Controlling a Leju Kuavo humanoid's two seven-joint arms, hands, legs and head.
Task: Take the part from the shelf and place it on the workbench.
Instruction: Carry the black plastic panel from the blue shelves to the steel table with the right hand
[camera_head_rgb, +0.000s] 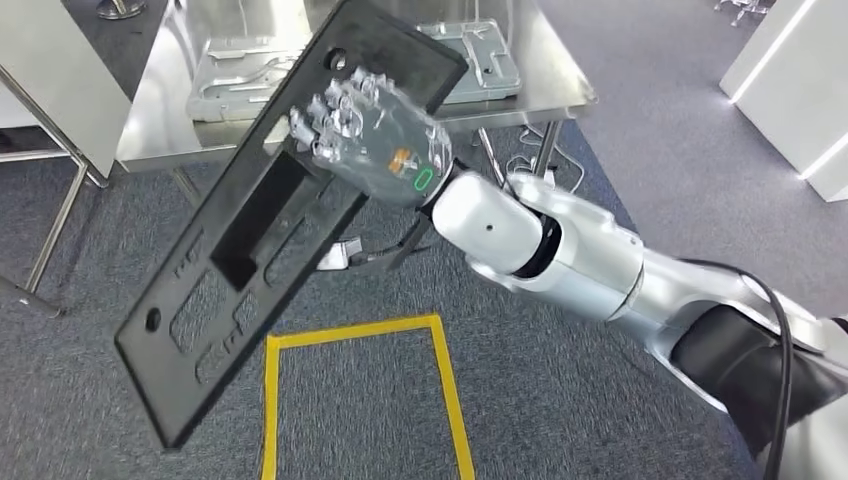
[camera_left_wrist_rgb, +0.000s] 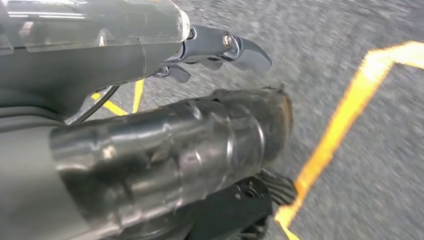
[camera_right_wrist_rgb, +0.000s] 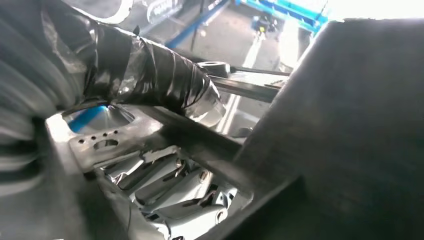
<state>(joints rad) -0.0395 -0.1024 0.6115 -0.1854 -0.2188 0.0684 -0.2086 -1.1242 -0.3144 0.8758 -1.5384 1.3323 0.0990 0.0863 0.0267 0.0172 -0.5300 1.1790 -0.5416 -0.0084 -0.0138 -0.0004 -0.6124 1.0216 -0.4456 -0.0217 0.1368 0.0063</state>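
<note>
Carrying is the step in hand: the part (camera_head_rgb: 240, 240) is off the shelf and held in the air, so the pick-up is judged done and the placing is left. The workbench (camera_head_rgb: 160, 120), a steel-topped table, stands ahead of the robot, beyond the part's far end; grey metal castings (camera_head_rgb: 235, 80) already lie on its top. The part does not yet rest on it.

The part is a long black panel with rectangular cut-outs. It hangs tilted, one end low over the carpet near the yellow floor marking (camera_head_rgb: 440, 370), the other end high and overlapping the workbench edge in the head view.

The right hand (camera_head_rgb: 365, 130) grips the panel near its upper end. Its back faces the camera, and its fingers (camera_head_rgb: 330, 110) curl over the panel's edge. In the right wrist view the fingers (camera_right_wrist_rgb: 170, 180) lie closed against the dark panel, with the taped thumb (camera_right_wrist_rgb: 150, 75) on the opposite side.

The left hand (camera_left_wrist_rgb: 165, 150) hangs over the carpet, holding nothing visible; its fingers are stretched out open.
</note>
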